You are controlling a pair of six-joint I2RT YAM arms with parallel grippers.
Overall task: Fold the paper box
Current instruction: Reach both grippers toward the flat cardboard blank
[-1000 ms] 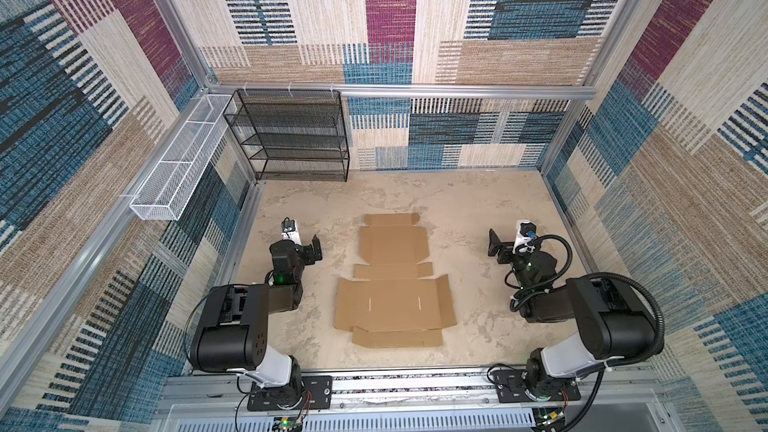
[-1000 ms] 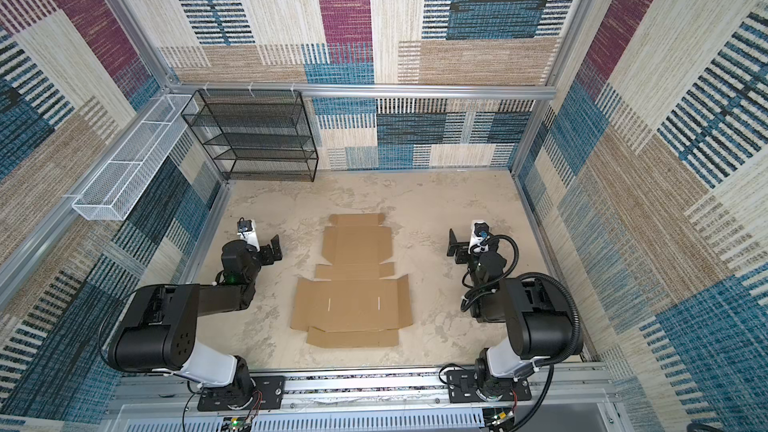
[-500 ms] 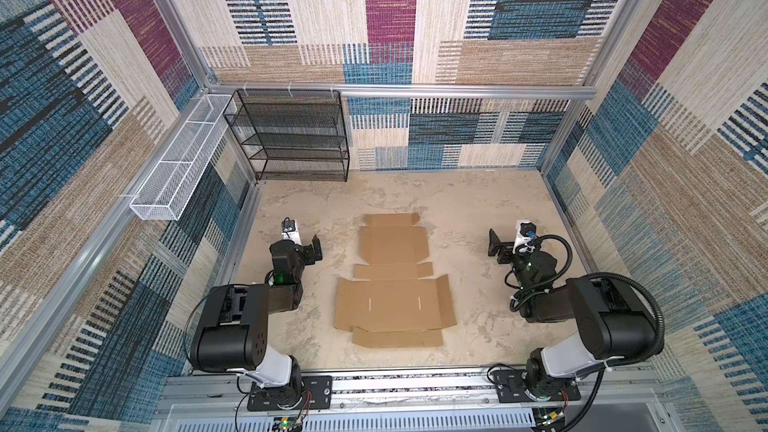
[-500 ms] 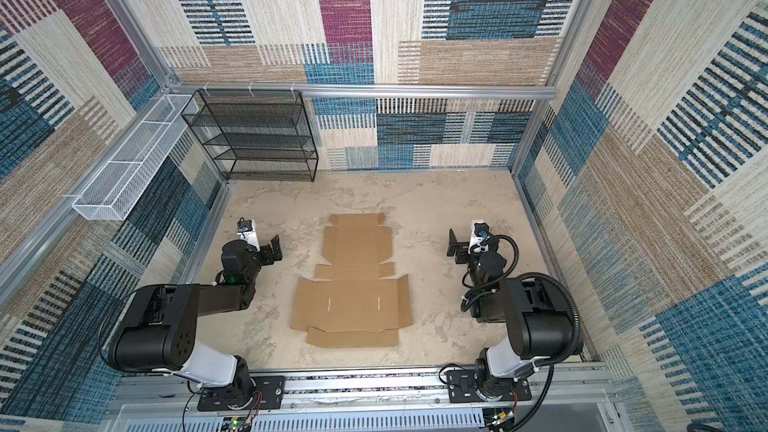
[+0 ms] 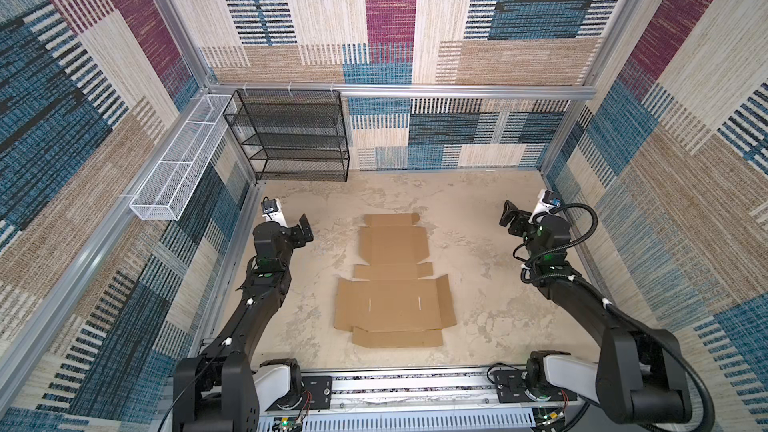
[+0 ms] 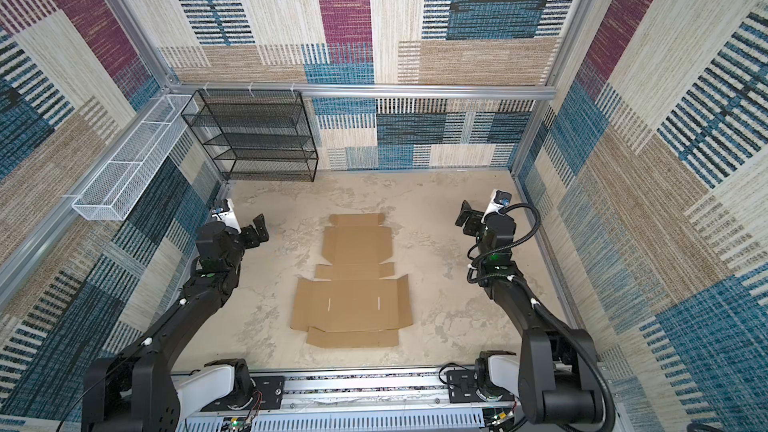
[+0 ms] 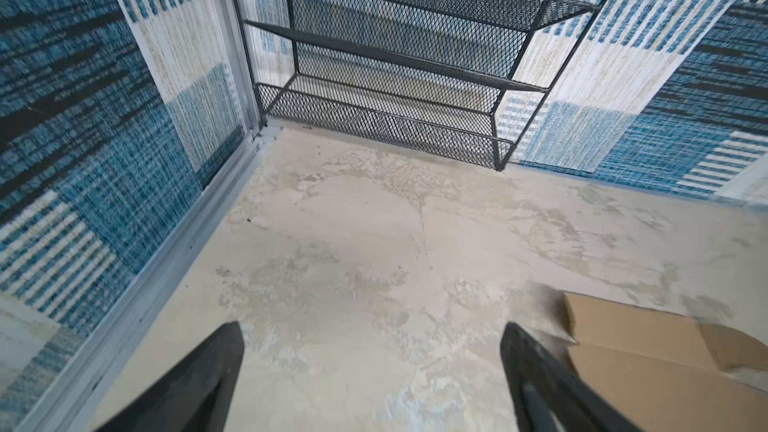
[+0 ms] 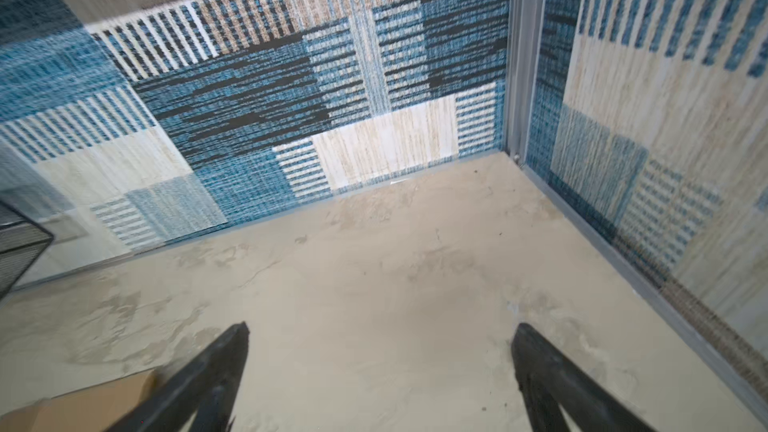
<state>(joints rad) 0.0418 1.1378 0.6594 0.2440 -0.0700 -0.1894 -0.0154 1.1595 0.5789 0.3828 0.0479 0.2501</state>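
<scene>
Both left claw and right claw gape, flanking paper box.

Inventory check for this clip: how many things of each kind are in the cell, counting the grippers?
paper box, flat and unfolded: 1
black mesh rack: 1
white wire basket: 1
Grippers: 2, the left gripper and the right gripper, both open and empty
Total: 5
</scene>
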